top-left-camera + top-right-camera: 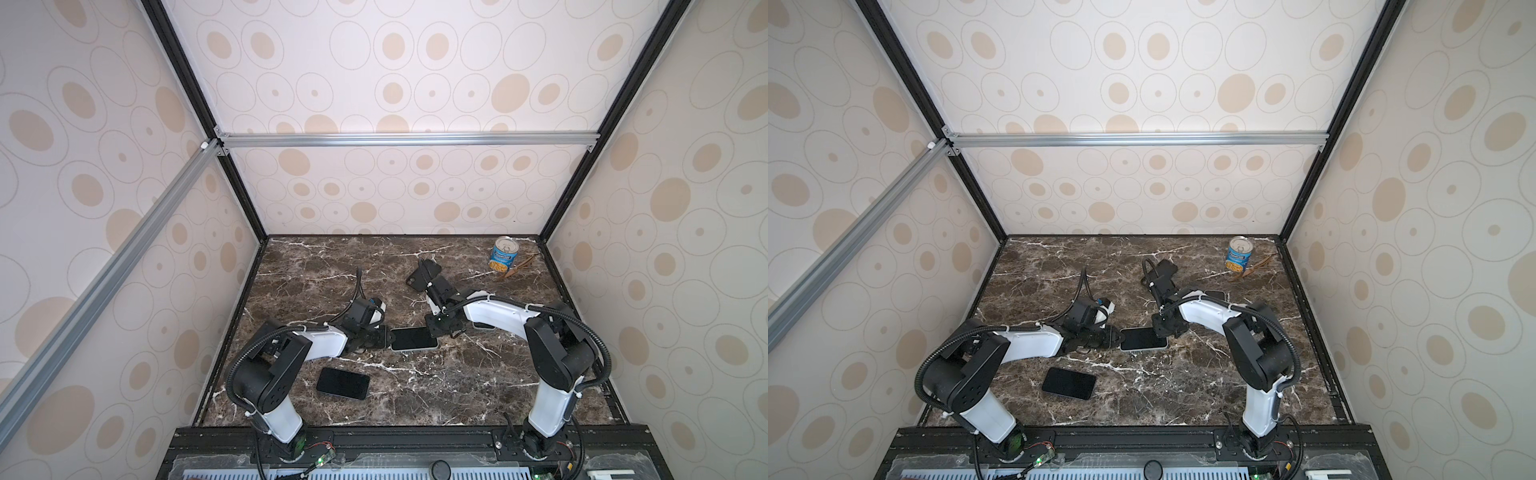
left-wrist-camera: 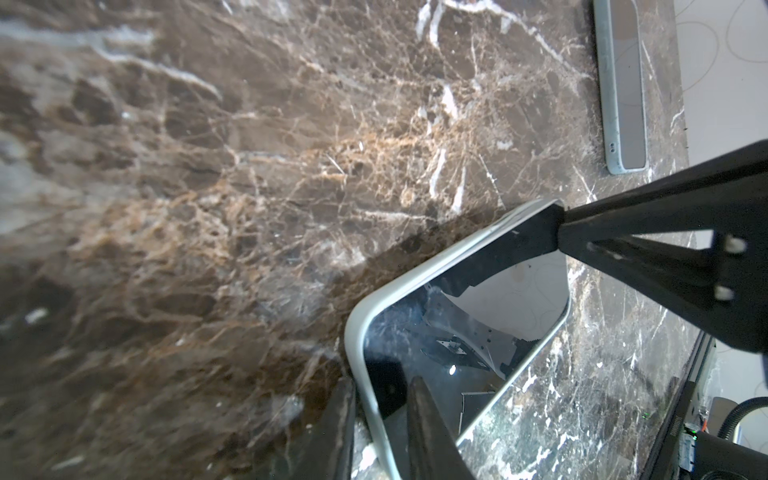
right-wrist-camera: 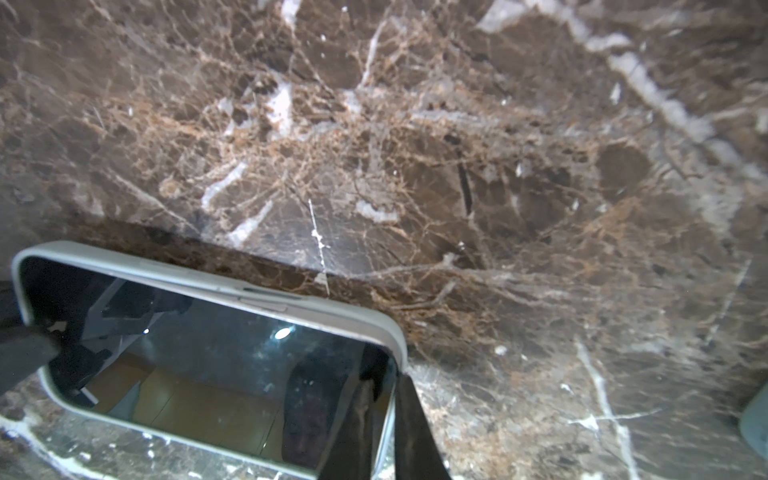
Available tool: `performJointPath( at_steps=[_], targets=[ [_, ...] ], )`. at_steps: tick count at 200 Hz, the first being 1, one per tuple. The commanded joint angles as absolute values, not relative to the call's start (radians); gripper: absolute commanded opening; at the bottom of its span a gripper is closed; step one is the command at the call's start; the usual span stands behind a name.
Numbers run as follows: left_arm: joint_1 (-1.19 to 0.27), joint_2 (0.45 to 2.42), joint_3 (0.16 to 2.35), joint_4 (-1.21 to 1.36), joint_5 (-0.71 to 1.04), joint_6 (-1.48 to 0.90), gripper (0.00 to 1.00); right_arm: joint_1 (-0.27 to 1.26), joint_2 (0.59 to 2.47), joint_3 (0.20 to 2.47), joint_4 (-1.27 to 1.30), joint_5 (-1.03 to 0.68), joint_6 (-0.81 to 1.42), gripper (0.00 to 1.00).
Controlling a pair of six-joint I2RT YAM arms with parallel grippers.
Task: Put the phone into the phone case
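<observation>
phone (image 1: 414, 338) in pale phone case (image 2: 354, 328), left gripper (image 1: 387, 337) clamping it, right gripper (image 1: 434, 331) closed

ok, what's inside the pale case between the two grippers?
A phone, dark screen up, sits in the phone case. The case's inner floor and the phone's back are covered.

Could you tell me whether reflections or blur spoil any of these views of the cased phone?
Left wrist view: the phone mirrors the enclosure on its glass, and the marble tabletop goes soft away from it. Right wrist view: the screen reflects a bright light spot and dark arm shapes. Both top views: evenly lit, no glare.
</observation>
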State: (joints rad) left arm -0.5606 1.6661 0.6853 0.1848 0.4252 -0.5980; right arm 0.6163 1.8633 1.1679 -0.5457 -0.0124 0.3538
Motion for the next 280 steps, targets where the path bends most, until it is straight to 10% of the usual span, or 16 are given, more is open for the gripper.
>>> performJointPath(
  at_steps=[1, 280],
  targets=[
    [-0.554, 1.664, 0.668, 0.178, 0.423, -0.607, 0.24, 0.649, 2.116, 1.042, -0.557, -0.008, 0.337, 0.12],
    [-0.546, 1.674, 0.658, 0.194, 0.436, -0.607, 0.24, 0.604, 2.156, 1.12, -0.549, -0.072, 0.362, 0.11]
  ],
)
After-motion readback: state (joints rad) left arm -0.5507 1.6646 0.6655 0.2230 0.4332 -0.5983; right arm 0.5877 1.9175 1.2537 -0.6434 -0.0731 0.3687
